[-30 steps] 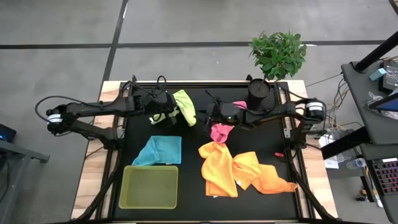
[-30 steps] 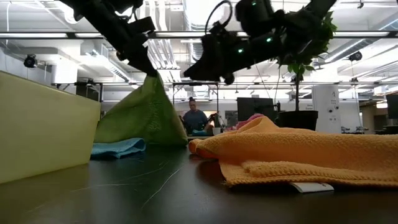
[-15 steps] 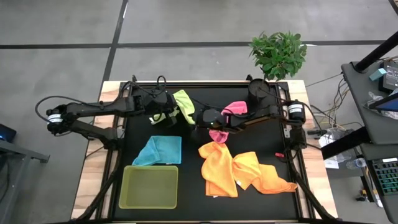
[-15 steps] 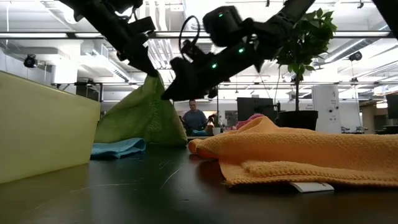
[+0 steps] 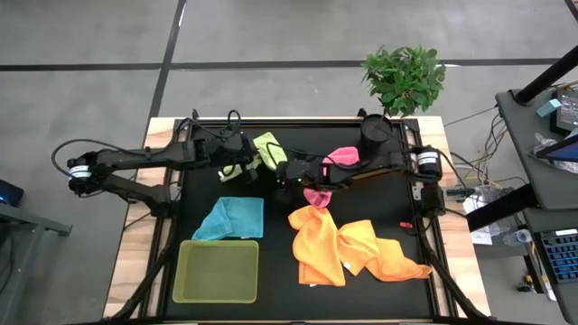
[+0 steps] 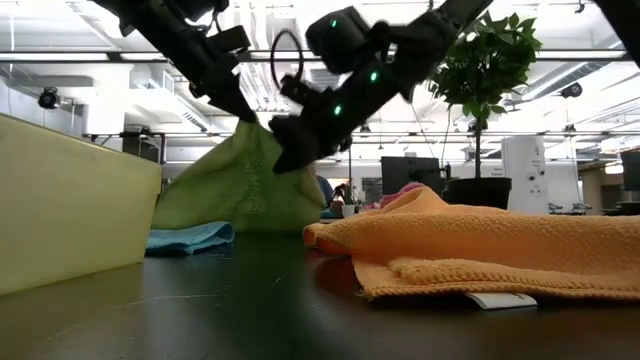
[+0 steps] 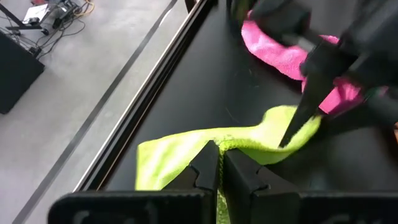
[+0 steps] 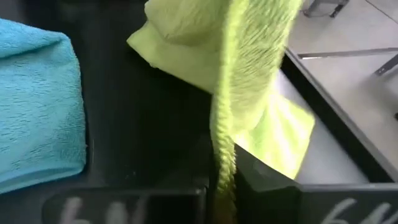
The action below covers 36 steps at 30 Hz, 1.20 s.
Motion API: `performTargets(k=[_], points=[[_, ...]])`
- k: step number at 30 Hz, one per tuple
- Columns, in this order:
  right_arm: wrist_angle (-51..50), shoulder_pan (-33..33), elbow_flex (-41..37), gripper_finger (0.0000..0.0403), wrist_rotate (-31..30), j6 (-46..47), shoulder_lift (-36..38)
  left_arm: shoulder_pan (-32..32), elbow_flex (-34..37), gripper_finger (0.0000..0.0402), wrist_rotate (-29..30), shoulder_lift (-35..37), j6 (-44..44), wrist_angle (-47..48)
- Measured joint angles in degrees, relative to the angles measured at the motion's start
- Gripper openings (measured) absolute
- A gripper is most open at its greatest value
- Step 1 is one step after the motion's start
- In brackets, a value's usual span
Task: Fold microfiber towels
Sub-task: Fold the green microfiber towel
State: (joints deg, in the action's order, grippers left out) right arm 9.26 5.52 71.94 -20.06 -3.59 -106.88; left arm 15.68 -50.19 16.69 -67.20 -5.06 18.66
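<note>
The lime green microfiber towel (image 5: 267, 149) hangs lifted near the far edge of the black tabletop (image 5: 280, 280), and much of it is masked from above by the two dark arms that meet over it. The left end effector (image 7: 219, 163) is clamped shut on a bunched edge of this cloth; the right end effector (image 8: 225, 163) is likewise closed on another edge, the fabric running down between its fingers, though its fingertips are buried in the pile. A pink microfiber towel (image 5: 340, 158) is partly covered by the right arm. The light blue microfiber towel (image 5: 230, 218) lies flat toward the left edge, and two orange microfiber towels (image 5: 348, 248) sprawl crumpled toward the right edge. The translucent lime-green rectangular tray (image 5: 217, 271) sits at the near-left corner, with nothing visible in it.
</note>
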Motion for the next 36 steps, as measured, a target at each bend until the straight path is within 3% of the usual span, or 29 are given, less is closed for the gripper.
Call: performTargets(k=[4,13,21,26,31,36], points=[[-6.91,0.00,0.00,0.0009,0.48,-0.06,4.83,0.00,0.02,0.0019,-1.22,0.00,-2.26,0.37],[-15.88,0.00,-0.02,0.0009,1.87,0.60,14.11,-0.02,0.09,0.0125,-2.94,0.00,-3.10,0.23],[-16.36,0.00,-0.09,0.0008,2.04,0.67,15.32,-1.38,1.52,0.0153,-13.45,-2.17,0.24,-3.67],[-16.29,0.00,-0.04,0.0008,2.04,0.72,14.12,-2.94,3.09,0.0154,-11.82,-5.57,0.26,-5.69],[-16.31,0.01,-0.04,0.0008,2.06,1.48,13.53,-2.81,4.68,0.0154,-2.82,-8.63,0.28,-8.49],[-16.31,0.02,-0.04,0.0008,2.04,1.52,13.46,-2.89,5.46,0.0154,-2.76,-12.15,-1.23,-13.62]])
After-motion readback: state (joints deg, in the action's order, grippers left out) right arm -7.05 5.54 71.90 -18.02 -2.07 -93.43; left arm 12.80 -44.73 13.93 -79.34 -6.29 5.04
